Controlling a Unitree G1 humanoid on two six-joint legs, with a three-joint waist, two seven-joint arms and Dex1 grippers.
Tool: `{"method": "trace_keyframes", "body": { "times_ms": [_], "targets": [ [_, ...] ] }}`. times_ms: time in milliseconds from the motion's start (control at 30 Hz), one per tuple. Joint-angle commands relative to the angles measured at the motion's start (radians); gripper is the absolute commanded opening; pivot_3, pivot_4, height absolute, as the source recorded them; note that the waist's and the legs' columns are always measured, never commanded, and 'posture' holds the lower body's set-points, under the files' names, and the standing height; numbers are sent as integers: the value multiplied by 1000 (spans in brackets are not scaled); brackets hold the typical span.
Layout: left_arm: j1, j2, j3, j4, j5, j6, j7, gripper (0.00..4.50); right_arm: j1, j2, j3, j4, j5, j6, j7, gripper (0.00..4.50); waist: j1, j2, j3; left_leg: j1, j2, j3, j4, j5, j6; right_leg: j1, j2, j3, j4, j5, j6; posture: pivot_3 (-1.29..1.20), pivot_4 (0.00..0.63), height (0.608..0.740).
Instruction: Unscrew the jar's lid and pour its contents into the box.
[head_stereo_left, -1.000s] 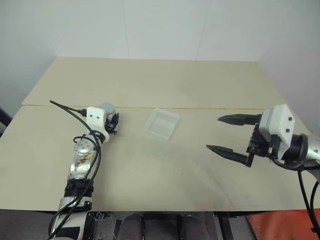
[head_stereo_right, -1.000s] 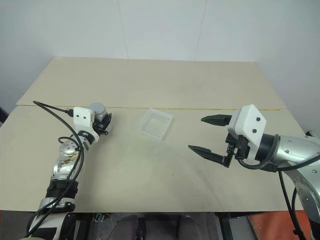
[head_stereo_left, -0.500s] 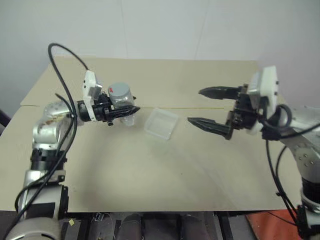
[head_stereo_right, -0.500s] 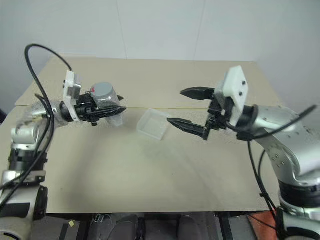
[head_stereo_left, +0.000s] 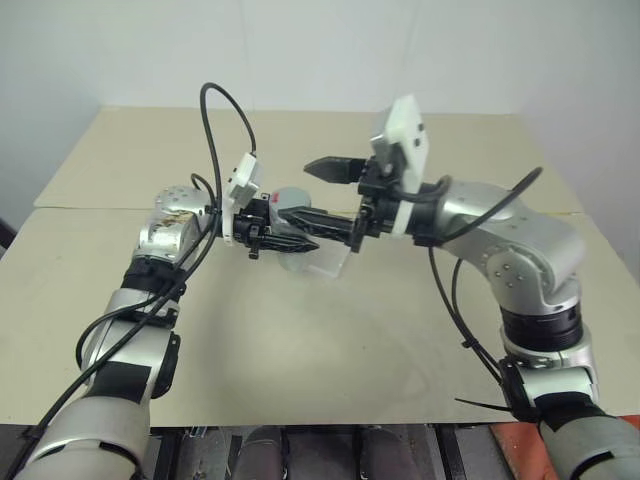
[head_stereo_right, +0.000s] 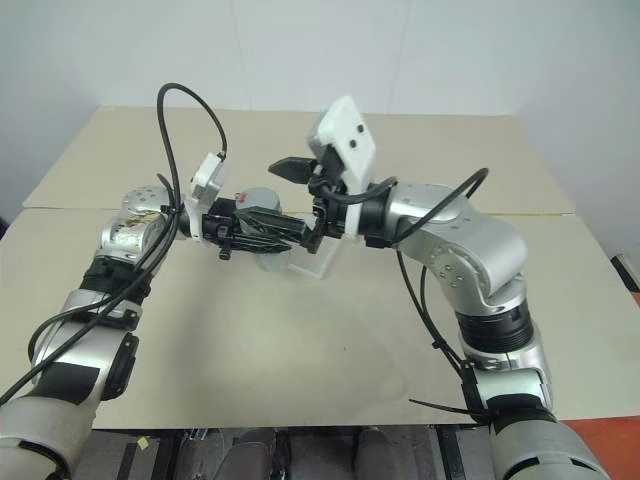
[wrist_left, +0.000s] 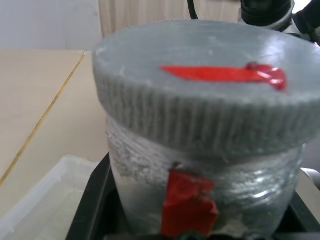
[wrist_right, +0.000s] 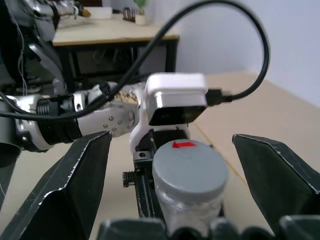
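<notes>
Moved: both my arms have swung inward and up off the bench (head_stereo_left: 300, 330) since a second ago, and the jar has come up with my left one to meet my right claw.
Left claw (head_stereo_left: 300, 228): pinching the jar, fingers pointing toward my right.
Jar (wrist_left: 200, 185): upright in that grip, lifted clear of the bench, silvery side with a red patch, just above the near-left part of the box as the head views show it.
Lid (wrist_right: 189, 163): on the jar, grey and ribbed round its edge, a red mark on top.
Right claw (wrist_right: 175, 210): spread wide, pointing toward my left, one finger (wrist_right: 60, 195) on each side of the lid and apart from it.
Box (head_stereo_right: 318, 259): clear tray on the bench below both claws, partly hidden behind them.
Contents: I cannot see them with the lid on.
Cable (head_stereo_left: 215, 130): black, arching over my left forearm.
</notes>
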Motion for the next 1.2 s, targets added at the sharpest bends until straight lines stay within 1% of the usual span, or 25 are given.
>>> {"method": "trace_keyframes", "body": {
  "times_ms": [33,67,200,300,400,433,533,600,700,800,900,967,1033,1100,1167,1200],
  "targets": [
    [-32,4,1,-3,-17,-35,-6,1939,-32,7,22,3,-69,6,-36,4500,-4,0,0,0,0,0,0,-1,2,0,0,0,1,0,0,0,150,740],
    [-31,5,-1,-6,-18,-39,-6,1939,-34,15,24,10,-77,9,-42,4500,-5,0,0,0,0,0,0,-2,4,0,0,0,1,0,0,0,150,740],
    [-27,12,-4,-17,-28,-39,-6,1939,-40,44,28,40,-106,10,-48,4500,-8,0,0,0,0,-2,1,-2,4,0,0,0,3,0,0,0,150,740],
    [-22,21,-5,-27,-33,-35,-6,1939,-39,66,23,55,-116,10,-51,3986,-12,0,0,0,0,-4,1,-2,4,0,0,0,3,0,0,0,150,740],
    [-19,27,-9,-35,-37,-36,-6,1939,-40,80,16,62,-126,7,-48,3045,-15,0,0,0,0,-6,0,-2,4,-1,0,0,4,0,0,0,150,740],
    [-18,29,-10,-36,-38,-36,-6,1939,-41,82,14,63,-126,8,-45,2811,-15,0,0,0,0,-7,1,-2,4,-1,0,0,5,0,0,0,150,740],
    [-7,43,-29,-62,-57,-38,-6,1939,-40,78,4,68,-101,0,3,2806,-14,0,0,0,0,-7,1,-2,4,-1,0,0,5,0,0,0,150,740],
    [5,61,-54,-91,-91,-46,-6,1939,-39,53,11,77,-91,-43,98,2806,-14,0,0,0,0,-7,1,-2,4,-1,0,0,5,0,0,0,150,740],
    [19,86,-86,-133,-153,-46,-6,1939,-27,29,0,115,-52,-129,287,2806,-14,0,0,0,0,-7,1,-2,4,-1,0,0,5,0,0,0,150,740],
    [47,171,-174,-251,-304,-36,-6,1939,-46,-4,18,217,2,-210,591,2806,-15,0,0,1,0,-7,1,-3,5,-1,0,0,5,0,0,0,150,740],
    [63,246,-244,-347,-407,-37,-6,1939,-101,1,61,340,-4,-262,807,2806,-21,1,1,1,0,-7,1,-3,5,-1,1,1,5,0,0,0,150,740],
    [73,291,-276,-404,-461,-43,-6,1939,-139,21,80,444,-25,-308,921,2806,-22,1,1,4,1,-7,0,-3,5,0,1,3,6,0,0,0,150,740],
    [79,322,-295,-435,-495,-47,-6,1939,-166,46,91,535,-68,-367,964,2806,-22,1,1,6,1,-7,0,-3,5,1,2,3,7,0,0,0,150,740],
    [80,337,-303,-441,-509,-53,-6,1939,-184,70,95,601,-110,-416,966,2806,-21,2,1,7,1,-7,0,-2,4,1,2,3,7,0,0,0,150,740],
    [85,346,-305,-430,-505,-64,-6,1939,-192,81,86,629,-125,-420,956,3507,-17,2,1,6,1,-6,0,-2,4,1,2,3,7,0,0,0,150,740],
    [86,347,-305,-421,-500,-66,-6,1939,-190,85,76,630,-124,-406,933,3659,-13,2,1,6,1,-6,0,-2,4,1,1,3,7,0,0,0,150,740]
  ]
}}
